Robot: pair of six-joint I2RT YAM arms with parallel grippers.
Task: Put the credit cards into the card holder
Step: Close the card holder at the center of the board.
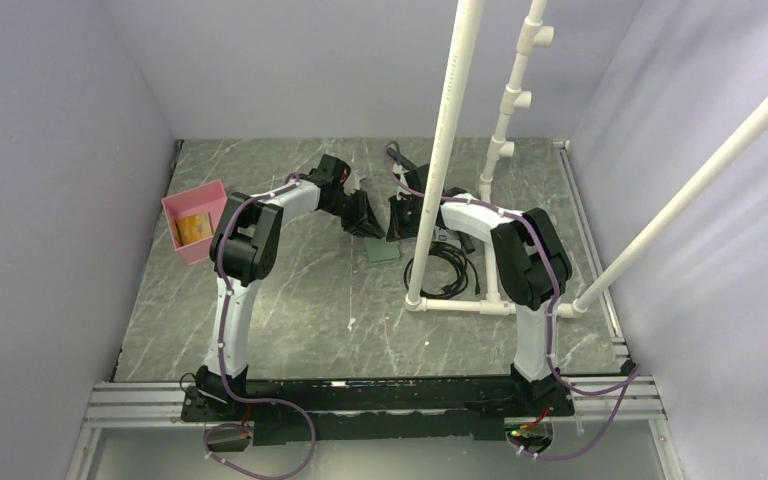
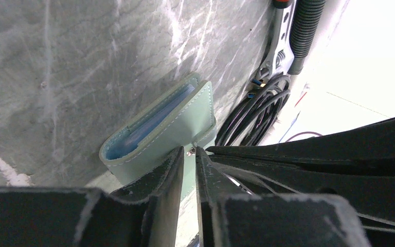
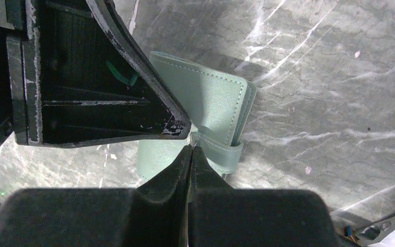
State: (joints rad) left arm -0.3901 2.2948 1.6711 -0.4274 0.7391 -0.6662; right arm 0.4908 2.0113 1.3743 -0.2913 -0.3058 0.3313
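Card holder (image 2: 169, 128), left hand (image 2: 189, 150) narrowly parted at its tab (image 2: 204, 138), right hand (image 3: 191, 148) closed, tips touching tab

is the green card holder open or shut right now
Ajar: the card holder is folded over, but its cover gapes along one edge, showing pale blue inside. Tab snap: cannot tell.

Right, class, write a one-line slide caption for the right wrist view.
Shut right gripper at the tab of the green wallet, left gripper alongside, on a marble table.
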